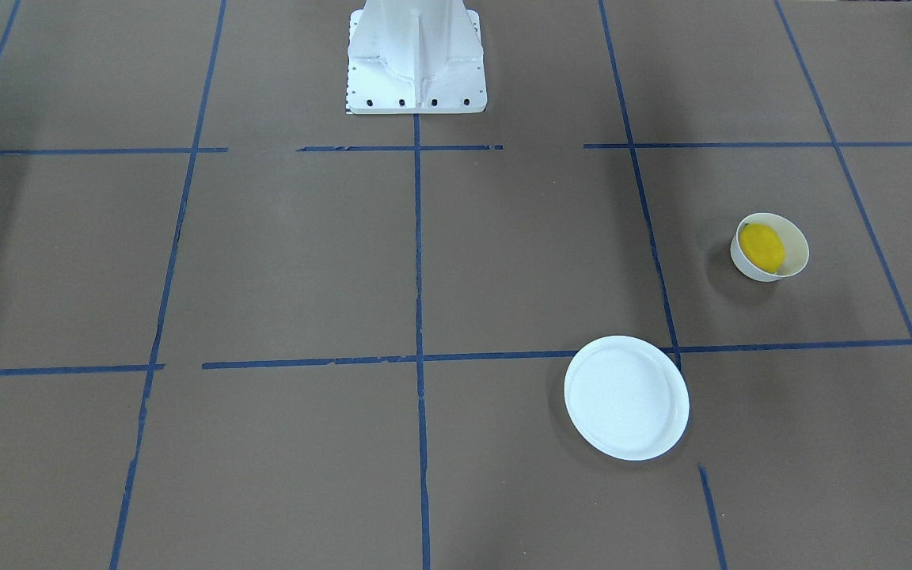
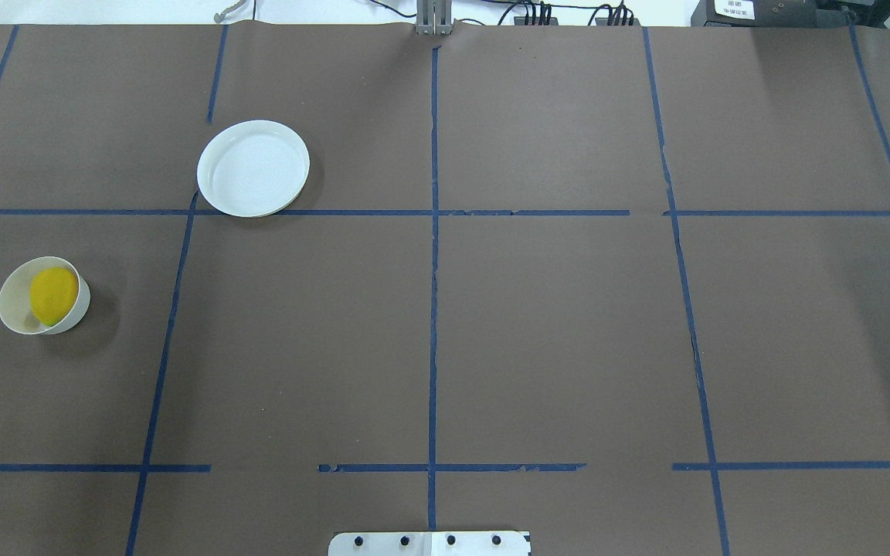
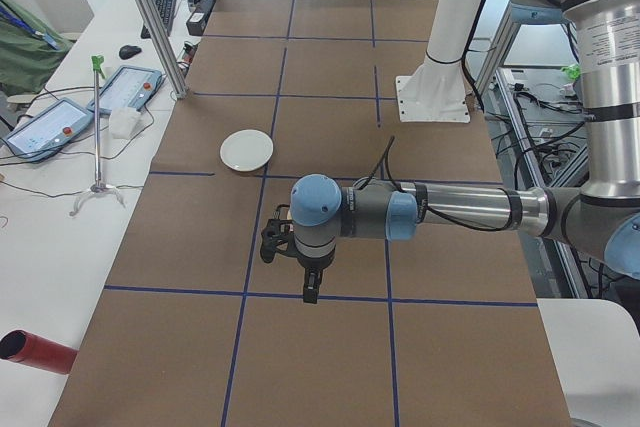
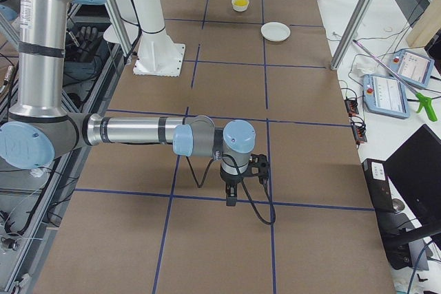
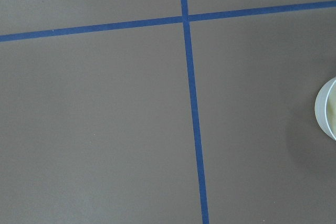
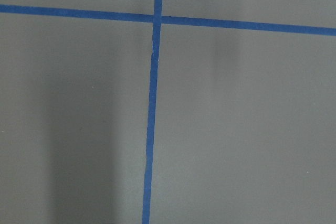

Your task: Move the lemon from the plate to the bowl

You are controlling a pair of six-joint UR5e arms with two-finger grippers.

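Note:
The yellow lemon (image 1: 762,247) lies inside the small white bowl (image 1: 798,247) on the robot's left side of the table. It shows the same way in the overhead view, lemon (image 2: 53,295) in bowl (image 2: 11,310). The flat white plate (image 1: 626,397) is empty and stands apart from the bowl, farther from the robot; it also shows overhead (image 2: 253,167). My left gripper (image 3: 310,292) shows only in the exterior left view, held above the table and pointing down. My right gripper (image 4: 231,200) shows only in the exterior right view. I cannot tell whether either is open or shut.
Brown table cover with a grid of blue tape lines (image 2: 433,270). The robot's white base (image 1: 416,55) stands at mid-table on the robot's side. A white rounded edge (image 5: 326,109) shows at the right border of the left wrist view. Tablets and a stand (image 3: 95,127) sit on the side desk.

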